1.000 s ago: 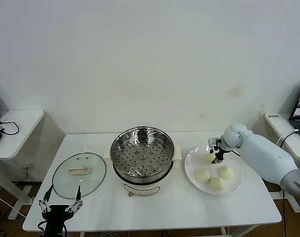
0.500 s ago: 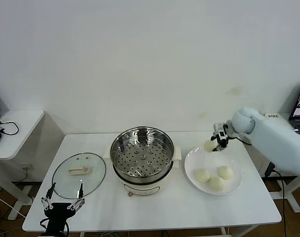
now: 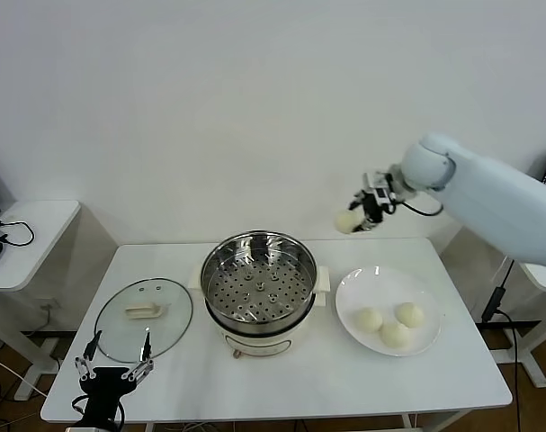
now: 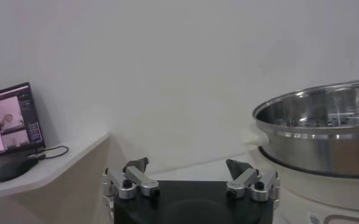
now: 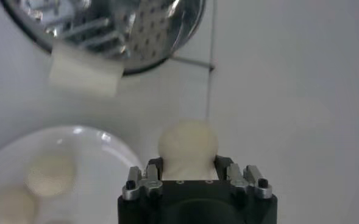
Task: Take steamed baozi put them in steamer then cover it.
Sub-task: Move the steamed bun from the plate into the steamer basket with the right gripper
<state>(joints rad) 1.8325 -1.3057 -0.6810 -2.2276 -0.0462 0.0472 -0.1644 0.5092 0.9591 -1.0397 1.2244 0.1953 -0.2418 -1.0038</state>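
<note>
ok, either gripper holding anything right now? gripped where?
The right gripper holds one steamed baozi, pinched across its sides, in the air between the plate and the steamer. The left gripper is open and empty by the cover.

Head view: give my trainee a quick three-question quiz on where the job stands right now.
1. True or false: the right gripper holds a baozi in the air.
2. How many baozi lie on the plate? A) two B) three C) four
3. Fill in: the cover lies on the table beside the ____, near the idle left gripper.

Key: 1 true; 2 B; 3 steamer.
</note>
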